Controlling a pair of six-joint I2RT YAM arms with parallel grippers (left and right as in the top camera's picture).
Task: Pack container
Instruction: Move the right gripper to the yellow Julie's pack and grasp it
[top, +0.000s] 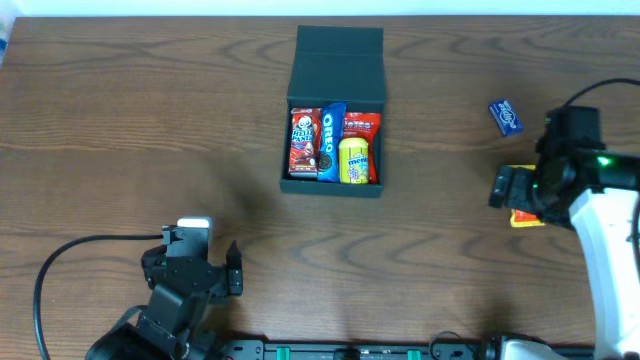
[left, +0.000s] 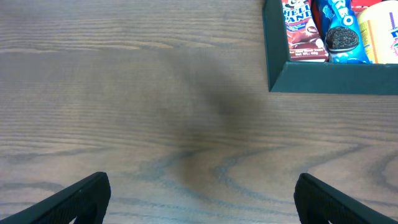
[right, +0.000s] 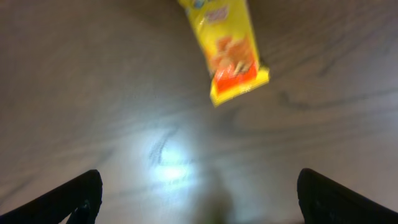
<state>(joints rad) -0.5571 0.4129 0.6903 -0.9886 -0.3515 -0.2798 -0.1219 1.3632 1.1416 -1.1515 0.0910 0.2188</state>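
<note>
Overhead container (top: 340, 60), blue packet (top: 506, 116), right wrist yellow packet (right: 227, 46)

Dark teal-green against brown wood grain.
Matte dark teal-green all over the container (top: 335, 60); streaky brown grain across the table (top: 120, 130). Red packet (top: 304, 140), white lettering; blue packet (top: 329, 142), white letters and a dark cookie print; yellow packet (top: 354, 160); second red packet (top: 361, 124). Blue wrapper (top: 506, 116), pale marks; yellow wrapper (right: 227, 46), orange-red end.
</note>
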